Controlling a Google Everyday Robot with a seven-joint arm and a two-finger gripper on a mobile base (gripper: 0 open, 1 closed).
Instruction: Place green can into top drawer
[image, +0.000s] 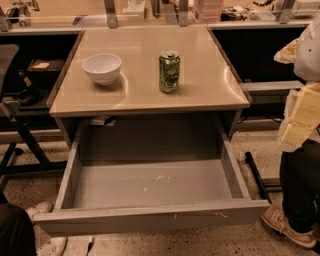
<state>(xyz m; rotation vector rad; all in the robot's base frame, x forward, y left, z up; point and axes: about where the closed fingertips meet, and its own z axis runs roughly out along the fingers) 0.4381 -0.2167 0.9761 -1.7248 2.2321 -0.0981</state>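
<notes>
**Camera view.** The green can (169, 71) stands upright on the counter (210, 97), a little right of centre and just right of a white bowl (102, 68); the two are apart. Below the counter's front edge the top drawer (150, 216) stands open, and its grey floor shows pale scuffs and nothing lying in it.

The task appears to be at its beginning. The drawer is already open to receive the can, but the can is not yet grasped, lifted or carried. Reaching, grasping, moving the can forward over the drawer and lowering it inside all seem left to do.

The pale, yellowish claw (299, 117) hangs at the right edge, beside the counter and well apart from the can. It touches neither can nor drawer. It is open, and nothing is seen in its hold. A person's leg (300, 185) stands below it.
</notes>
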